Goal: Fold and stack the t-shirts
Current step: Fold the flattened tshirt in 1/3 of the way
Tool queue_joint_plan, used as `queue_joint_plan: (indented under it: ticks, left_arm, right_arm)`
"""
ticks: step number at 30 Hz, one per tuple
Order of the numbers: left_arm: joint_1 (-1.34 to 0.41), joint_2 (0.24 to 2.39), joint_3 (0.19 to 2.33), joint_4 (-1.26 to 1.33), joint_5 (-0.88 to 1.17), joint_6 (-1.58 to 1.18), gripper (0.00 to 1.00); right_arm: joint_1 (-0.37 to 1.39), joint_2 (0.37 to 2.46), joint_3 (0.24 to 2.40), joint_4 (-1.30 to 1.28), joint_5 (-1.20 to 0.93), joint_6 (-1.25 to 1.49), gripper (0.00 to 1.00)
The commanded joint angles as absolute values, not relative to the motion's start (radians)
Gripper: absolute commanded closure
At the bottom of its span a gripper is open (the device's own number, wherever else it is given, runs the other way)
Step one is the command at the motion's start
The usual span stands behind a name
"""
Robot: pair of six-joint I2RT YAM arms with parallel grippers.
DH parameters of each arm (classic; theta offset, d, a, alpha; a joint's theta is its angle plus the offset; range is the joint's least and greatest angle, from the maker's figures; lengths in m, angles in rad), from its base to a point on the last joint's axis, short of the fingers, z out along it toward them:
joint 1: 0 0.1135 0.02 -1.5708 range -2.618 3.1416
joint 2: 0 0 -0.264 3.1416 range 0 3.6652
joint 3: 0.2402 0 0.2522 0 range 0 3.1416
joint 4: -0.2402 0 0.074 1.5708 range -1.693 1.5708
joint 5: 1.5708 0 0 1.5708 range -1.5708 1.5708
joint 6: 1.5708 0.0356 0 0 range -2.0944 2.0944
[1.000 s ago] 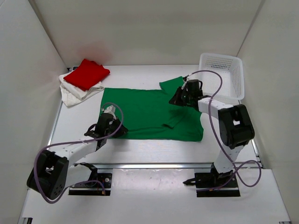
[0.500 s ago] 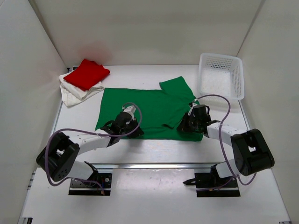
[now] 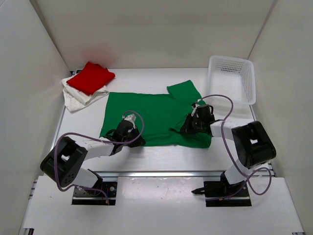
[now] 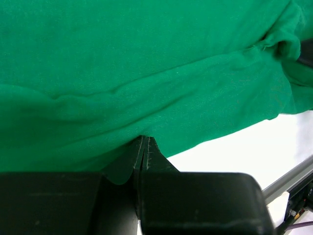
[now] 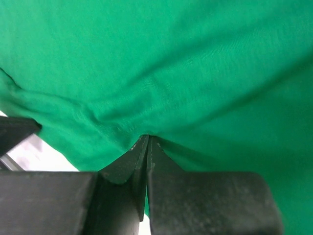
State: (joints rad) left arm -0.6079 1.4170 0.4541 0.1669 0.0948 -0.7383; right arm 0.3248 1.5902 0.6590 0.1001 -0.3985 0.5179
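The green t-shirt [image 3: 151, 112] lies spread across the middle of the table, with one sleeve [image 3: 183, 90] towards the far right. My left gripper [image 3: 136, 138] is shut on its near hem at the left; in the left wrist view the closed tips [image 4: 143, 139] pinch green cloth [image 4: 146, 63]. My right gripper [image 3: 186, 128] is shut on the near right part of the shirt; in the right wrist view the tips [image 5: 147, 138] also pinch cloth [image 5: 171, 58]. The folded red t-shirt [image 3: 90, 77] lies on the off-white t-shirt [image 3: 78, 99] at the far left.
The white perforated basket [image 3: 232, 78] stands at the far right corner. A metal rail [image 3: 161, 174] runs along the table's near edge. White walls close in the left, right and far sides. Each arm's purple cable loops above it.
My right arm came from the far right sleeve down to the shirt's near right part. My left gripper slid right along the near hem. Both then drew slightly to the left.
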Motion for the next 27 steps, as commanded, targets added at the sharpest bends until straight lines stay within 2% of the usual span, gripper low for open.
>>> queue_joint_plan:
  ticks: [1,3,7,11,14,19,24,27]
  left_arm:
    - [-0.615,1.391,0.446,0.186,0.100,-0.736,0.92]
    - [-0.614,1.391,0.454,0.176,0.107,-0.736,0.93]
    - [-0.611,1.361,0.451,0.153,0.095,-0.726,0.92]
    - [-0.580,1.312,0.448,0.118,0.091,-0.719,0.92]
    - [-0.577,1.261,0.446,0.085,0.078,-0.701,0.91]
    - [-0.506,1.198,0.437,0.052,0.072,-0.681,0.91]
    - [-0.480,1.221,0.445,0.021,0.084,-0.667,0.90]
    - [-0.414,1.236,0.387,0.046,0.130,-0.683,0.92]
  right_arm:
    - [0.307,1.635,0.744,0.173,-0.426,0.543,1.00]
    - [0.290,1.684,0.836,0.189,-0.472,0.571,1.00]
    - [0.287,1.776,0.981,0.144,-0.422,0.543,1.00]
    - [0.278,1.795,1.100,0.104,-0.456,0.551,1.00]
    - [0.334,1.685,1.020,0.037,-0.356,0.470,1.00]
    - [0.385,1.438,0.672,0.101,-0.330,0.517,1.00]
    - [0.462,1.413,0.601,0.043,-0.261,0.503,1.00]
    - [0.434,1.391,0.542,0.060,-0.203,0.514,1.00]
